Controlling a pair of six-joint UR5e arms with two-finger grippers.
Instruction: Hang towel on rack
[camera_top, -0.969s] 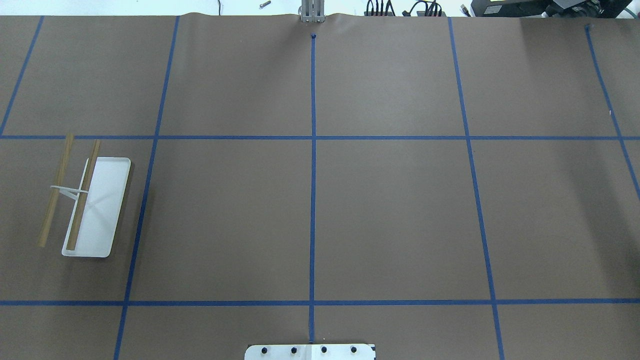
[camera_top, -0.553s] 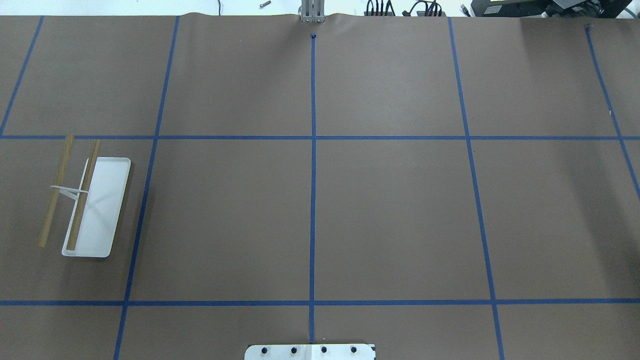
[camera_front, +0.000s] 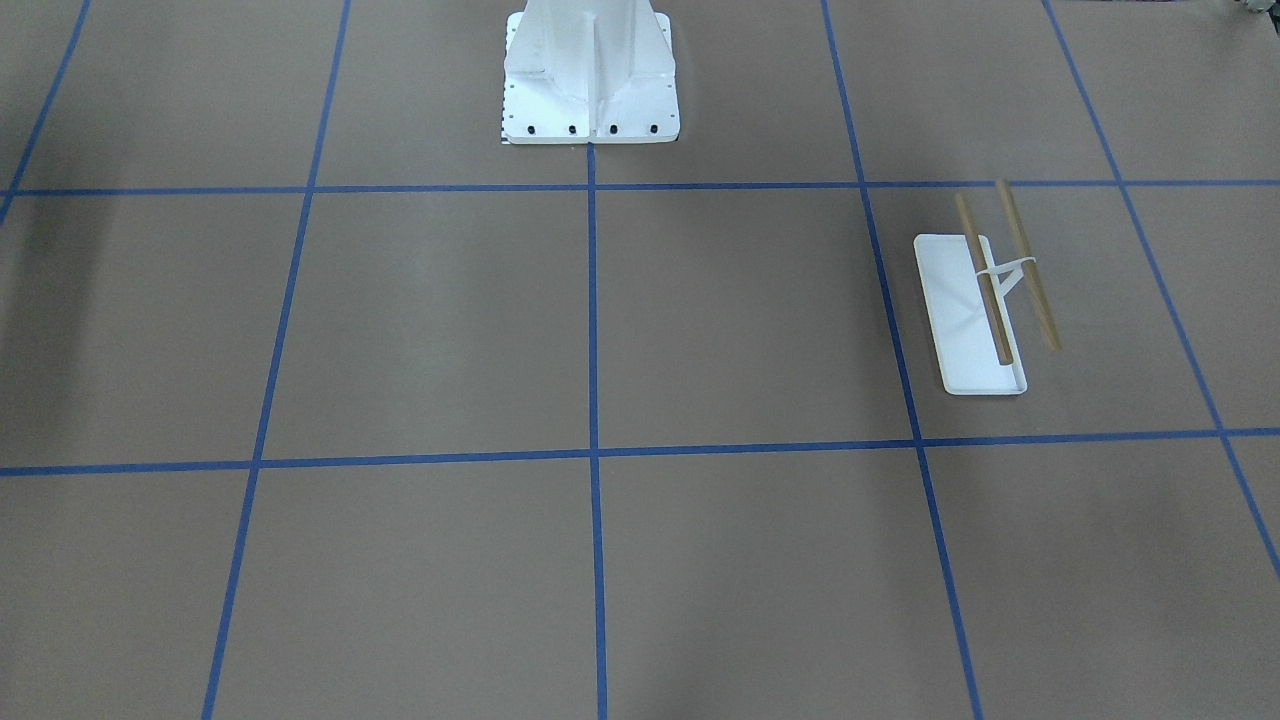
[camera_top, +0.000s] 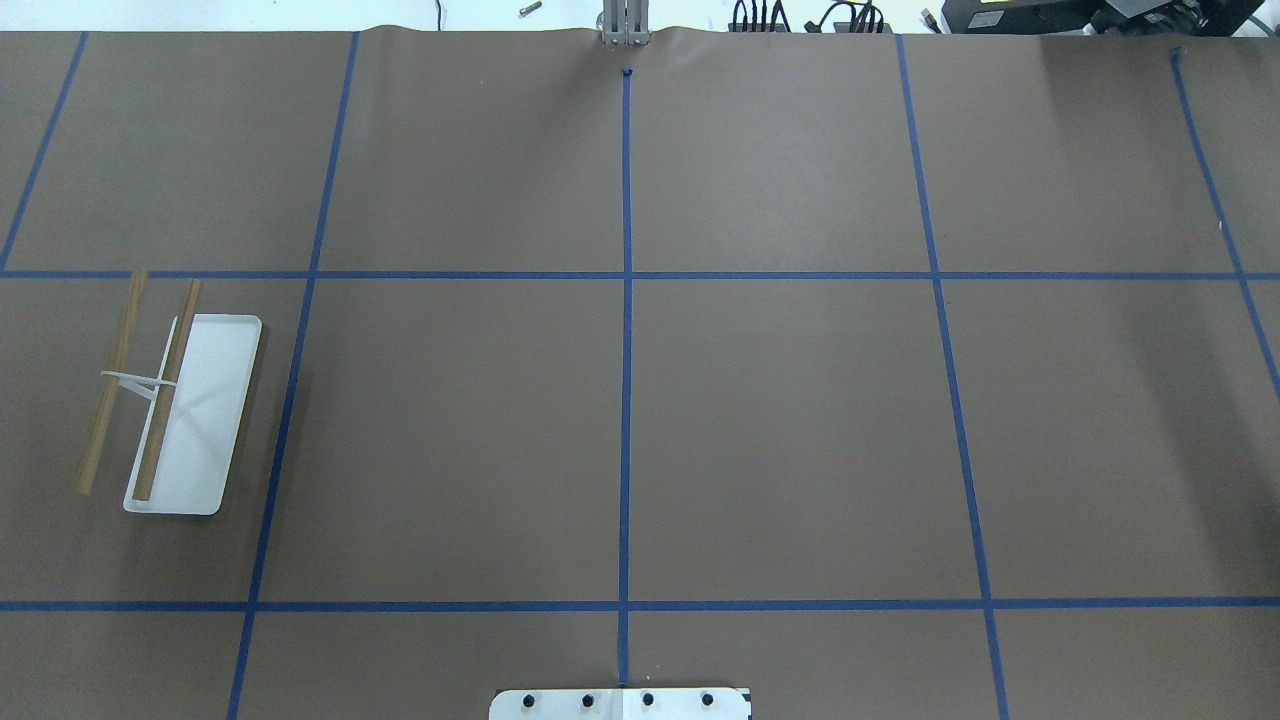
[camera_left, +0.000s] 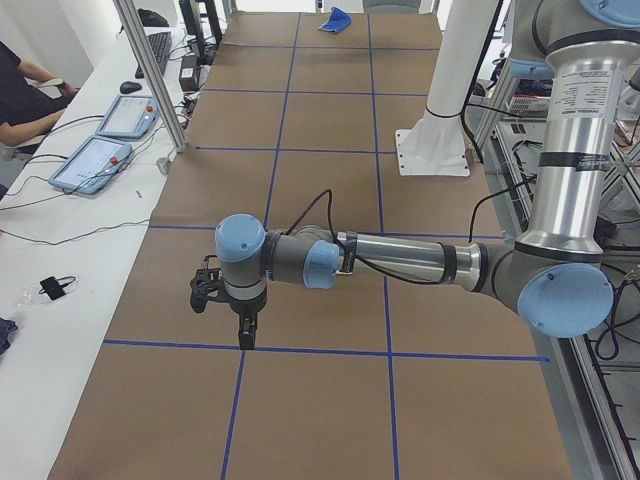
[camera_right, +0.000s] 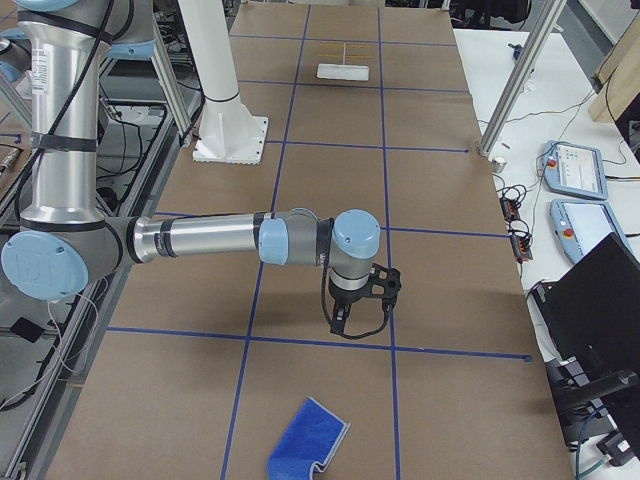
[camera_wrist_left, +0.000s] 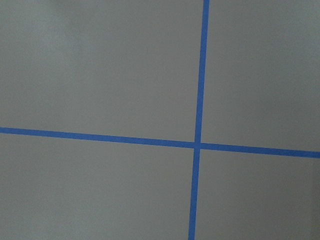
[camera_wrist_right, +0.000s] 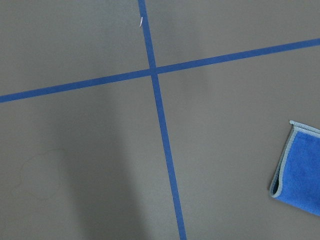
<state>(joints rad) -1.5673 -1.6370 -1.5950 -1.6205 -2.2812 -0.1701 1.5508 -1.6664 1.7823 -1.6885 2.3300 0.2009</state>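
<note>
The rack (camera_top: 212, 420), a white tray base with a forked post and two tan rods, stands bare on the table's left side; it also shows in the front view (camera_front: 958, 320) and far off in the right-side view (camera_right: 343, 70). The blue towel (camera_right: 308, 438) lies folded on the table's far right end; it also shows in the left-side view (camera_left: 338, 20) and the right wrist view (camera_wrist_right: 301, 170). My right gripper (camera_right: 345, 325) points down above the table, short of the towel. My left gripper (camera_left: 244, 335) points down over a tape crossing. I cannot tell whether either is open or shut.
Blue tape lines grid the brown table. The white robot pedestal (camera_front: 590, 75) is bolted at the robot's edge. An operator (camera_left: 18, 85) sits at a side bench with control pendants (camera_left: 95, 160). The same pendants (camera_right: 580, 190) also show in the right-side view.
</note>
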